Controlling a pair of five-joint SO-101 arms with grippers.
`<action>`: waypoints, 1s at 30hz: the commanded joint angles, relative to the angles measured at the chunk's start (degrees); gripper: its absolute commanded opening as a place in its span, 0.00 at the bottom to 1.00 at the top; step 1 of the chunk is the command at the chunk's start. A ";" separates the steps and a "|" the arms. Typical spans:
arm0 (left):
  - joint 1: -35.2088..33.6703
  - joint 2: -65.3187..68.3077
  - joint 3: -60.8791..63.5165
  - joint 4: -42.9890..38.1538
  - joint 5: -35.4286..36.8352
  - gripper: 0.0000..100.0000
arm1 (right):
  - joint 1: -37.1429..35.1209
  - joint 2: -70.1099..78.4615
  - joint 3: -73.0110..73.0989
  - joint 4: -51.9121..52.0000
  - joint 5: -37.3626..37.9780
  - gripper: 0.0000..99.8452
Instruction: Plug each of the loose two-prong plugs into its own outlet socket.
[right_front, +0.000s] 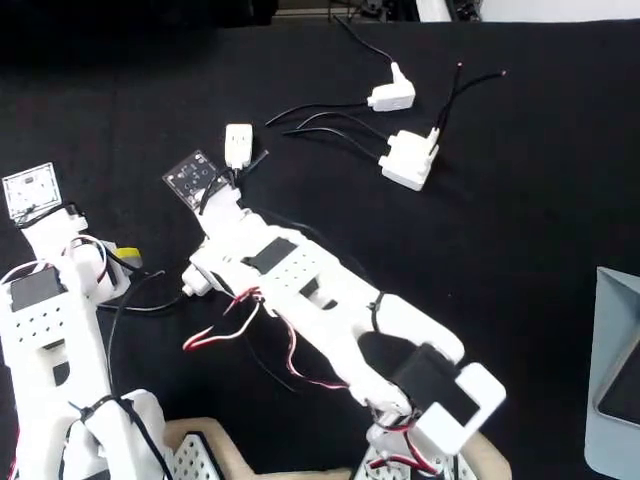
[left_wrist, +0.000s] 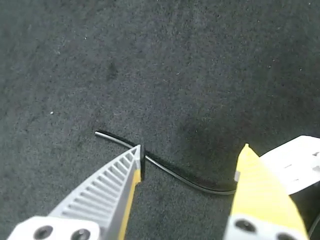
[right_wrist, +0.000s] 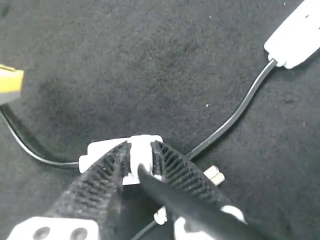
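Right tool (right_wrist: 141, 150) gripping a white plug (right_wrist: 97, 152) between its tips on the surface (right_front: 520, 300), left tool (left_wrist: 192, 149) open over a black wire (left_wrist: 170, 172)

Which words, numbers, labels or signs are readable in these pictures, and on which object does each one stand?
No text is readable in any view.
The plug in the right gripper: plain white, no print shows.
The middle board and the left board in the high view: only small spots, too small to read as letters or signs.
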 joint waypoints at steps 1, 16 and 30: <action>-0.48 -1.23 -0.40 -0.79 0.44 0.30 | 0.79 0.40 -3.12 -0.53 2.11 0.01; -0.48 -1.23 -0.40 -0.88 0.44 0.30 | 1.85 -0.48 -3.12 4.22 2.29 0.01; -0.57 -1.23 -0.40 -0.79 0.44 0.30 | 1.67 5.93 -1.36 3.16 2.37 0.01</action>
